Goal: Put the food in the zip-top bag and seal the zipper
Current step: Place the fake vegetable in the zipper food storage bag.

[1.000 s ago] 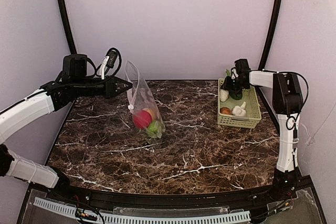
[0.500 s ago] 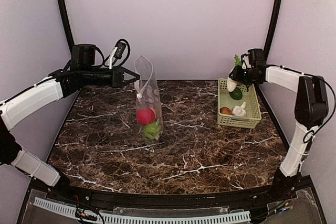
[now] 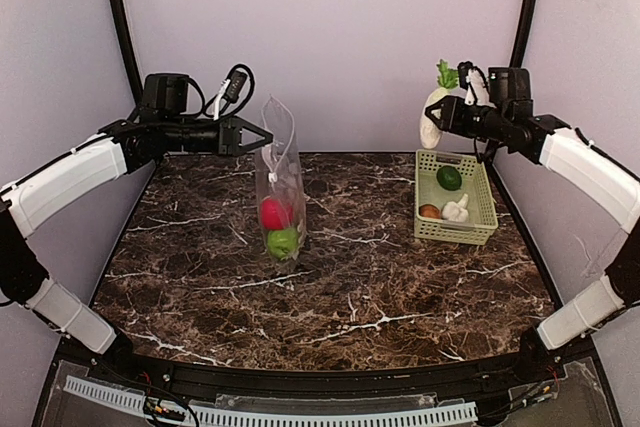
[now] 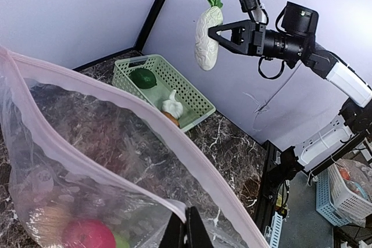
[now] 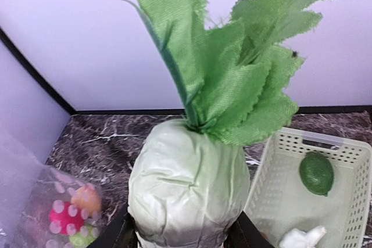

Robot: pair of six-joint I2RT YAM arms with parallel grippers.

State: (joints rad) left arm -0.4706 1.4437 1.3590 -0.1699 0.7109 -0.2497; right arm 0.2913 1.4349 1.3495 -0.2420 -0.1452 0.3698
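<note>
My left gripper [image 3: 264, 136] is shut on the top edge of the zip-top bag [image 3: 279, 182] and holds it upright and open above the table. In the left wrist view my fingertips [image 4: 187, 229] pinch the whitish-pink zipper [image 4: 192, 164]. A red apple [image 3: 274, 213], a green apple [image 3: 283, 242] and an orange [image 5: 87, 197] lie inside the bag. My right gripper [image 3: 440, 117] is shut on the white radish [image 3: 433, 120] with green leaves [image 5: 232, 56], high above the basket's far left corner. The radish also shows in the left wrist view [image 4: 206, 39].
The pale green lattice basket [image 3: 482, 215] stands at the back right of the marble table [image 3: 350, 287]. It holds a dark green piece [image 3: 449, 177], a garlic [image 3: 456, 210] and a brown piece [image 3: 430, 211]. Purple walls close the back and sides.
My right gripper lifted the radish out of the basket and raised it. My left gripper raised the bag and moved right, so the bag now hangs upright.
</note>
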